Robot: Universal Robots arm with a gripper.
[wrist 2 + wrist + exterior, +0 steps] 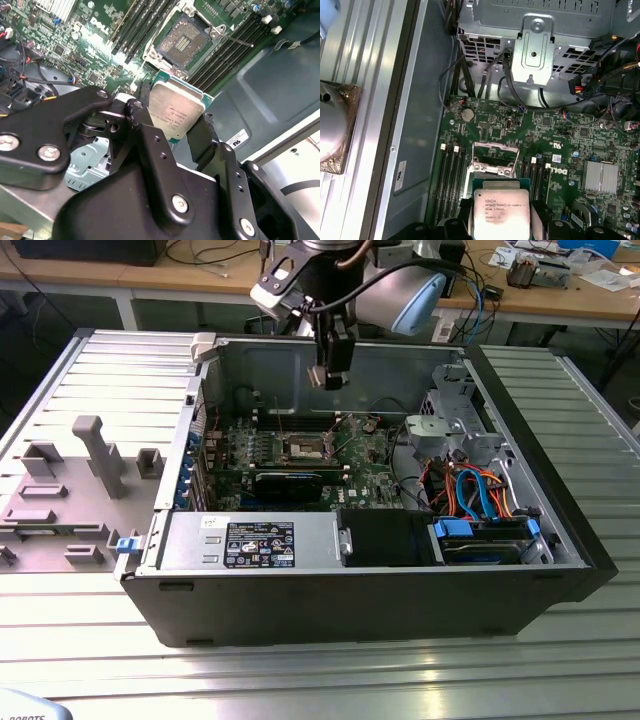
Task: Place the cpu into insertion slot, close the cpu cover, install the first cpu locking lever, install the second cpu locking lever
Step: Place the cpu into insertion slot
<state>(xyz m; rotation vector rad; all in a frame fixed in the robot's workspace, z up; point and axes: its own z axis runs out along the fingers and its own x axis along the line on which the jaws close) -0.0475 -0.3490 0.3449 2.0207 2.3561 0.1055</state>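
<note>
Big slatted metal table (560,680) under it all, and on it the open case (350,600), lying on its side with its insides showing. A grey jig (90,465) sat beside the case on the exterior view's left. Over the case came the arm (395,290), reaching down past the back wall. On the case floor, the green board (370,475).

And there was the gripper (328,378), hanging well above the board, clear of everything! Both wrist views showed it clamped on the cpu (175,112) (501,215), black fingers (145,120) pinching two opposite edges, silver top facing the cameras.

Below, the slot (181,42) sat bare, pin field in plain sight, no chip in it. The cover (492,167) showed as a silver frame at the slot's edge; raised or flat, I couldn't tell. The cpu was up in the air, held apart from the slot, not yet seated.
</note>
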